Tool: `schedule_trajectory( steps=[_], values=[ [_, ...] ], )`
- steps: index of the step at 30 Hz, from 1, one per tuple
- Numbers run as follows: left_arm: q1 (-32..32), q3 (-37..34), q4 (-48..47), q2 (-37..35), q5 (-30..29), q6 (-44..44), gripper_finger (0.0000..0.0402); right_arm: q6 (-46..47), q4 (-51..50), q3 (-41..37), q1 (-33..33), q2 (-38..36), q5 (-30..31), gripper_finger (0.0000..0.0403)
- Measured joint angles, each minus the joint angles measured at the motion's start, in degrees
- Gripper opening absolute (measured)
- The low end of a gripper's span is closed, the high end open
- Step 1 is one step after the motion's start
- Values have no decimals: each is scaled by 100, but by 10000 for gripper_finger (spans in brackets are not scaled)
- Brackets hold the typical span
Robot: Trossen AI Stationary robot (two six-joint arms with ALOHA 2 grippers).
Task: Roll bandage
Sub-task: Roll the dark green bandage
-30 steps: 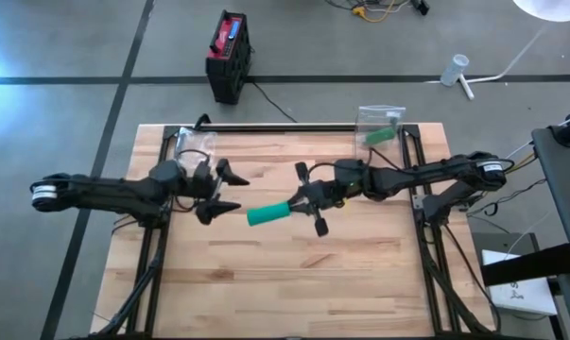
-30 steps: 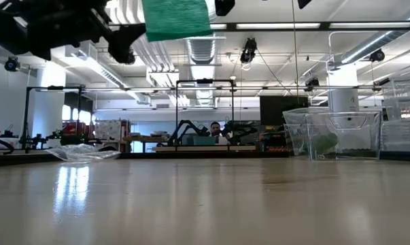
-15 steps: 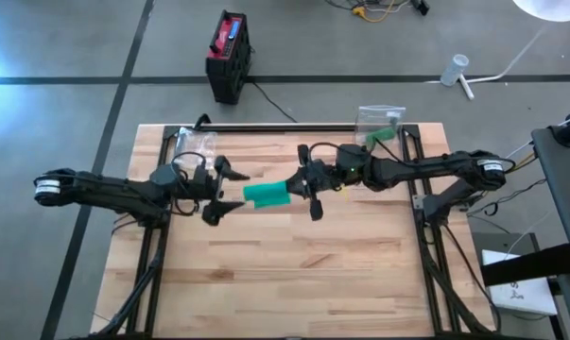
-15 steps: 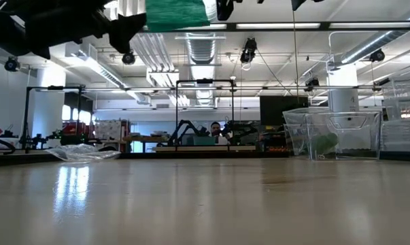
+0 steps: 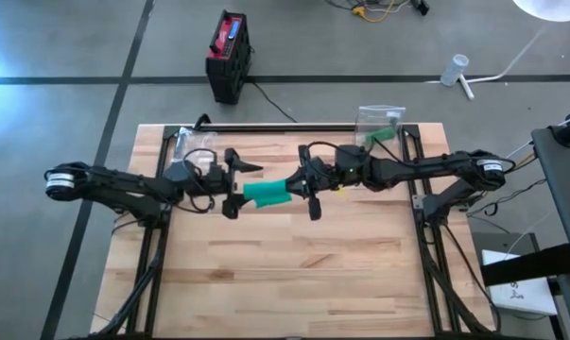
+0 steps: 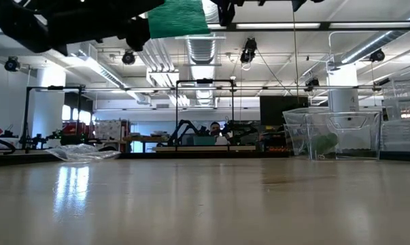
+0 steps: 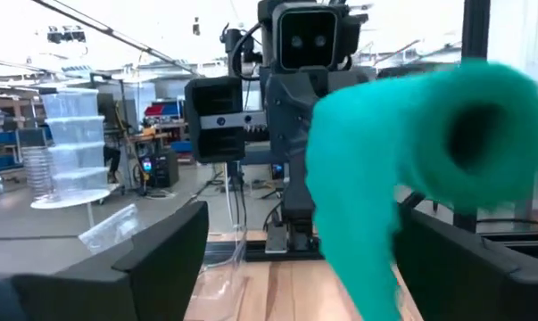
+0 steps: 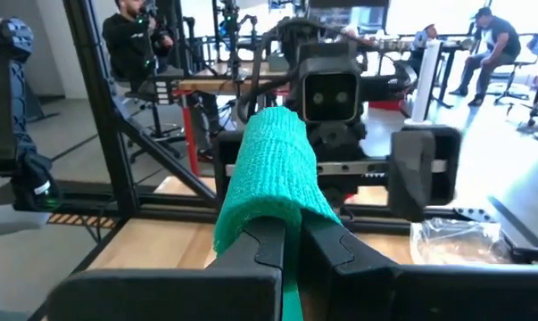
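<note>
Right gripper (image 5: 310, 184) is clenching the green bandage (image 5: 266, 195) mid-air above the table (image 5: 360, 274); left gripper (image 5: 235, 185) is spread wide around its free end. Looks mostly rolled, handover pending.

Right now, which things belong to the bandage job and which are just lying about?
In the job:
- bandage
- right gripper, shut on it
- left gripper, open around its free end

Lying about:
- plastic bags
- black-and-red box
</note>
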Motion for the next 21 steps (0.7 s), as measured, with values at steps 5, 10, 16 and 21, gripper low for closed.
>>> schedule_trajectory(
  steps=[5,10,16,21],
  values=[
    [0,387,-221,338,18,-4,254,178,-56,-2,3,2,-15,3],
    [0,446,-410,236,28,125,86,181,-229,-2,3,2,-51,3],
    [0,405,-677,-240,-197,327,12,223,-364,-2,15,2,-109,3],
    [2,508,-1031,-785,-444,710,2,296,-625,-7,14,2,-106,3]
  ],
)
